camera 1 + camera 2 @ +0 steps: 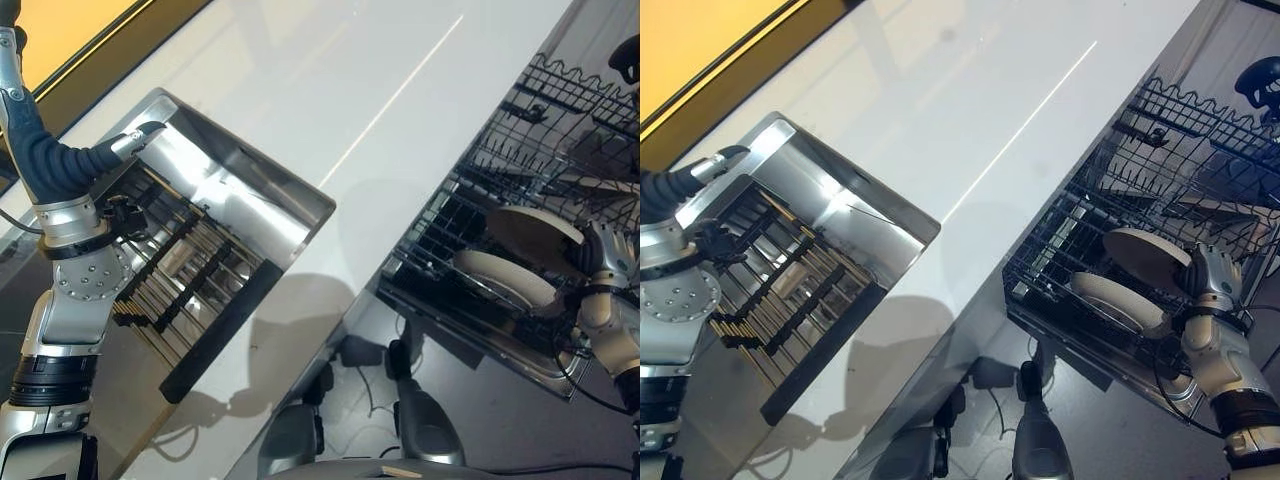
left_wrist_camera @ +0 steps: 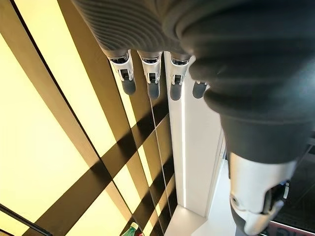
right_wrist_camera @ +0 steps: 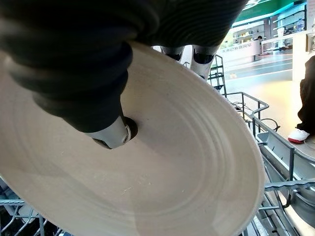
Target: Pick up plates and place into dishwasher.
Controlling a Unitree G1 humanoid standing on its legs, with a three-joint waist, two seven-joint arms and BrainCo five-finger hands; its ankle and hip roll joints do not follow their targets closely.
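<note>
Beyond the white counter (image 1: 330,120), at three o'clock, the right hand (image 1: 1212,275) pinches a plate (image 1: 1148,258) over the rack (image 1: 1110,200), left hand (image 1: 140,140) relaxed; a mistimed release could knock the seated plate (image 1: 1115,300).

This looks like a kitchen display set up inside a shop or showroom rather than a home. A long white countertop (image 1: 330,110) carries a sunken steel sink (image 1: 215,215) with a dark slatted drying rack (image 1: 175,270) laid in it, and beside it a pulled-out dishwasher rack (image 1: 1110,250) of dark wire holds cream plates (image 1: 1118,300). Past the rack, the right wrist view shows a bright open hall with lit shop shelves (image 3: 248,32) under a green sign and a person's leg and white shoe (image 3: 298,135) standing on a polished floor.
</note>
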